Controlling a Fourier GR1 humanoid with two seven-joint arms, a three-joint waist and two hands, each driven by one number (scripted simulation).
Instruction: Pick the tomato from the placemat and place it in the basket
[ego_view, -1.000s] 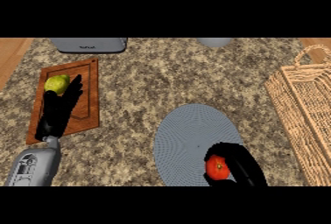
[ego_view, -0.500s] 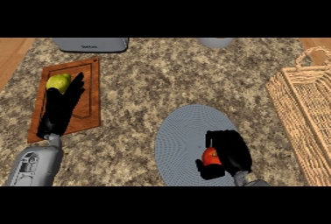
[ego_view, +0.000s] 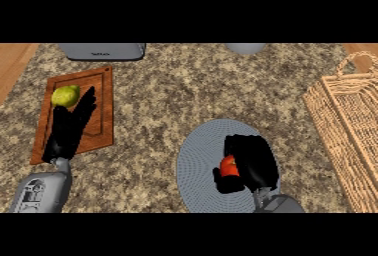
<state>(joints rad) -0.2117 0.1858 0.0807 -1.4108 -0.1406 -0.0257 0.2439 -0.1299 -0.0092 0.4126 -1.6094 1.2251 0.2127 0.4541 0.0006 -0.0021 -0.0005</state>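
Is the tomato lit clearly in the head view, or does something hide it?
Head view: lighting is even, no glare; the right hand curls over the tomato, so only part of its red side shows on the placemat; the basket is cut by the right edge.

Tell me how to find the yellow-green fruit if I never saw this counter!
Start at the wooden cutting board on the counter's left side. At its far left corner sits the yellow-green fruit, just past the fingers of the robot's left hand. It is the only fruit on the board; the red tomato is over on the round grey placemat.
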